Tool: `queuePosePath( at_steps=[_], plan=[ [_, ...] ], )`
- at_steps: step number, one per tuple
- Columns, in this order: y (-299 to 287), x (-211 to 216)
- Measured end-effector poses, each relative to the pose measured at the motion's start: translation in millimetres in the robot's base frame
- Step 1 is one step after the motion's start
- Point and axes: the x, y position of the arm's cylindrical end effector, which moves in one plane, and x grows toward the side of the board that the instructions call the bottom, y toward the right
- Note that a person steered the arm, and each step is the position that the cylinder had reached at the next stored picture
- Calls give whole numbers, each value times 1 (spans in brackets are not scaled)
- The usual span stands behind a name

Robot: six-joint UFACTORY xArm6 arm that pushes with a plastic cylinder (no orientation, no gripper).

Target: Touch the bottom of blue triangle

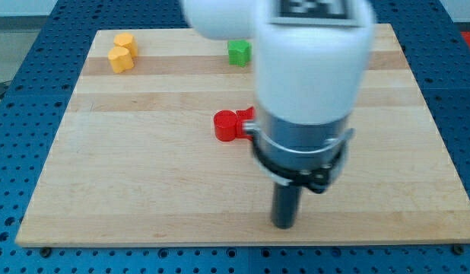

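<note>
My tip (284, 225), a bare rod holding nothing, rests on the wooden board (144, 190) near its bottom edge. Above the tip lies a red block (227, 125), partly hidden. Farther up sit a green block (239, 52) and two orange blocks (122, 53). The blue triangle does not show; the arm may hide it.

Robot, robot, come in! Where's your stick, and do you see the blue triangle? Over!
My tip sits low on the board, below the red block. Blue triangle not visible; arm may hide it. Yellow block and green block far off at top.
</note>
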Motion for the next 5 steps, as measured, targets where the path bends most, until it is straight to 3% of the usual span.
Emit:
queuePosePath(
  at_steps=[1,2,4,5],
  plan=[
    [1,-3],
    [-2,-48],
    [-2,-55],
    [-2,-90]
  ],
)
